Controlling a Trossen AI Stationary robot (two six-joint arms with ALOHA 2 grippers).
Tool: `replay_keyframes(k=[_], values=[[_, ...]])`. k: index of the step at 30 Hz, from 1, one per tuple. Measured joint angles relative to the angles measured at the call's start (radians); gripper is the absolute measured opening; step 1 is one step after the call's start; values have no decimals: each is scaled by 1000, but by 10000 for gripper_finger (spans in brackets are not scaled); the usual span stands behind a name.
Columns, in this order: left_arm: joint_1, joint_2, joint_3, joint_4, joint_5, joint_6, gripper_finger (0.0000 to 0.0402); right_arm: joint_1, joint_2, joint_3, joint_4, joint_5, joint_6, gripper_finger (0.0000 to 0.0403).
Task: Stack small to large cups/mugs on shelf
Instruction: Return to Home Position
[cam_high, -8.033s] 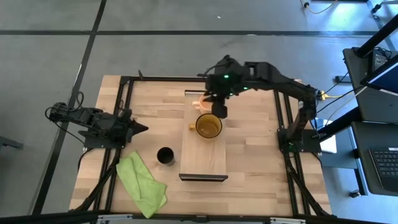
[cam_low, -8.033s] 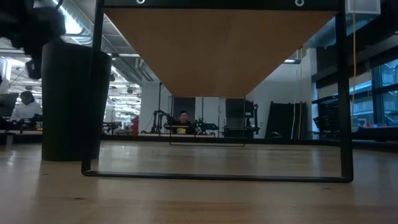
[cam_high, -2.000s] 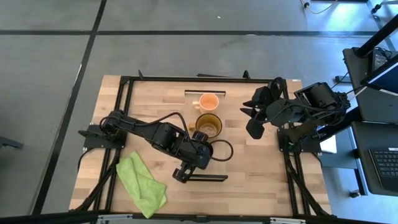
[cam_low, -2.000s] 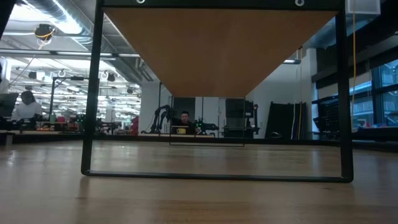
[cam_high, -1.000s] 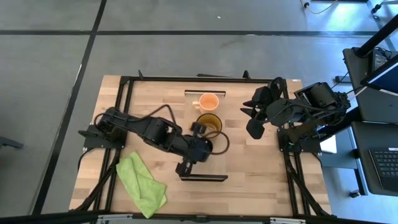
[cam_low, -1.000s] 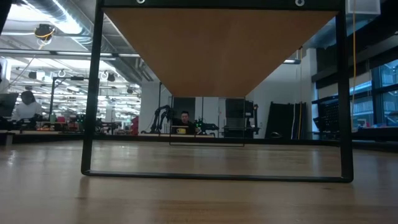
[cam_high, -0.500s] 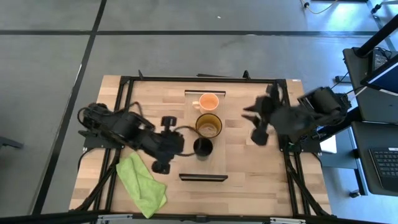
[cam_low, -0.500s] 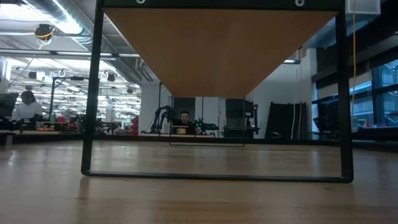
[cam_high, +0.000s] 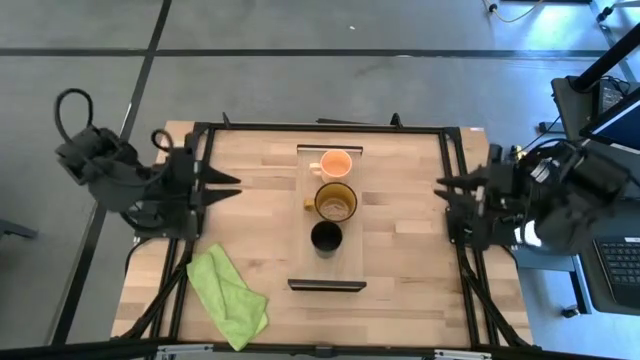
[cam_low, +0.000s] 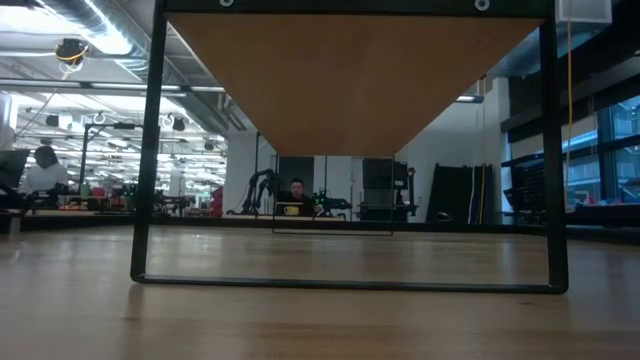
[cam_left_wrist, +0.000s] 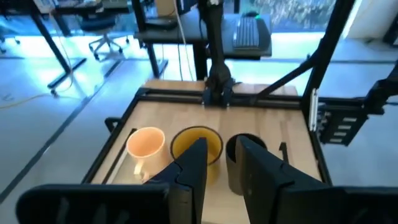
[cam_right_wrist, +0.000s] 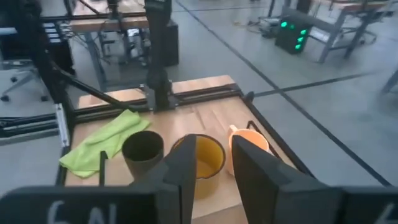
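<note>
Three cups stand in a row on the shelf (cam_high: 345, 262), a light-wood plank in the middle of the table. The peach mug (cam_high: 335, 163) is farthest, the amber mug (cam_high: 336, 201) in the middle, the black cup (cam_high: 325, 237) nearest. Each rests on its base, open side up. My left gripper (cam_high: 228, 186) is open at the table's left edge and my right gripper (cam_high: 445, 188) open at its right edge, both well away from the cups. The left wrist view shows the row, peach mug (cam_left_wrist: 146, 143) to black cup (cam_left_wrist: 244, 149), past my left gripper (cam_left_wrist: 221, 158).
A crumpled green cloth (cam_high: 228, 295) lies at the table's near left corner. Black frame rails (cam_high: 320, 127) run round the tabletop. The low view shows the shelf's underside (cam_low: 350, 80) on a black stand, with people (cam_low: 42, 165) in the room behind.
My left gripper has drawn back from over the shelf toward the table's left edge, leaving the black cup standing on the shelf just near of the amber mug. My right gripper has pulled back toward the table's right edge.
</note>
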Motion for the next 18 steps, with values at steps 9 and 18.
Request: replay_keyframes(k=[9, 18], values=[[-49, -390, -887, 715, -54, -43, 80, 161, -174, -607, 34, 287, 629, 104], [-17, -835, -1545, 1677, 230, 255, 80, 277, -353, -926, 305, 346, 805, 104]])
